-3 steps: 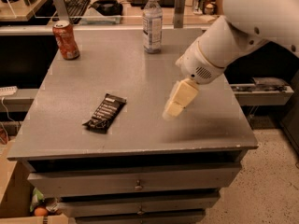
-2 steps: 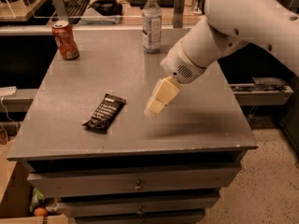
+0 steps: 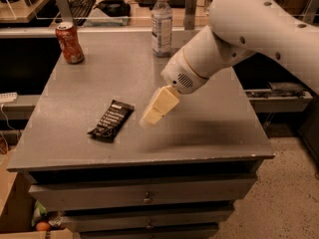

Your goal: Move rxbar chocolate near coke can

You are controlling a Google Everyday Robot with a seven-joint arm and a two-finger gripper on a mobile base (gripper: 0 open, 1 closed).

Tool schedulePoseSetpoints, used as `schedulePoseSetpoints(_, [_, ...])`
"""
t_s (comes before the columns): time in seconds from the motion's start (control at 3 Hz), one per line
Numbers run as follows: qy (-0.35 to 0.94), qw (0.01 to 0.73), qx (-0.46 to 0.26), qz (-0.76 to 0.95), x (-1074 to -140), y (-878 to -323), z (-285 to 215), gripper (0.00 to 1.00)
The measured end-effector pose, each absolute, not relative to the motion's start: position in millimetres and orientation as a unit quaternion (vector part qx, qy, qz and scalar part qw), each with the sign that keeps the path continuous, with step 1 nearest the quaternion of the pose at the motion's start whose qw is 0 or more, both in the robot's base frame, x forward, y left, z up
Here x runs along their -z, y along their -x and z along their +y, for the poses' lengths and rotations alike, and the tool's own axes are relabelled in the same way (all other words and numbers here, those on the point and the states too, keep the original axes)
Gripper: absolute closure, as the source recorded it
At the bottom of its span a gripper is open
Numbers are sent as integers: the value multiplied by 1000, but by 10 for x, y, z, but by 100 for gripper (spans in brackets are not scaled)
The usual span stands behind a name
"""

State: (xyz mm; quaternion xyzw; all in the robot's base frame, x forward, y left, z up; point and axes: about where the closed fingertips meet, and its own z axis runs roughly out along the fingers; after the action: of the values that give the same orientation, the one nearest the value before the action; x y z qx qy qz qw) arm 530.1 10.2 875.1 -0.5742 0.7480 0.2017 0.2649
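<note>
Beside one rxbar chocolate (image 3: 111, 120) hover jaws; one coke can (image 3: 69, 43).

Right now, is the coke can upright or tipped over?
Upright: the coke can stands on its base, silver top up. The tool hangs above the table beside the rxbar chocolate.

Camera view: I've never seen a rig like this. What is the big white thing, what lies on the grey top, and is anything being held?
The white thing is a robot arm; its tan tip is the gripper, hanging over the grey cabinet top, beside the rxbar chocolate and apart from it. The single camera looks down from the front. The bar lies flat, not held. The coke can stands at the far left corner, a water bottle at the far edge.
</note>
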Motion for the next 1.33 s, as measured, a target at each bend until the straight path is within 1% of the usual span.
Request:
schedulePoseSetpoints(0.33, [582, 266, -210, 739, -8773, -5260, 290, 0])
schedulePoseSetpoints(0.67, [592, 266, -240, 722, -8798, -5193, 880, 0])
schedulePoseSetpoints(1.0, [593, 258, -255, 719, -8691, -5137, 1240, 0])
schedulePoseSetpoints(1.33, [581, 247, -254, 733, -8460, -5080, 1329, 0])
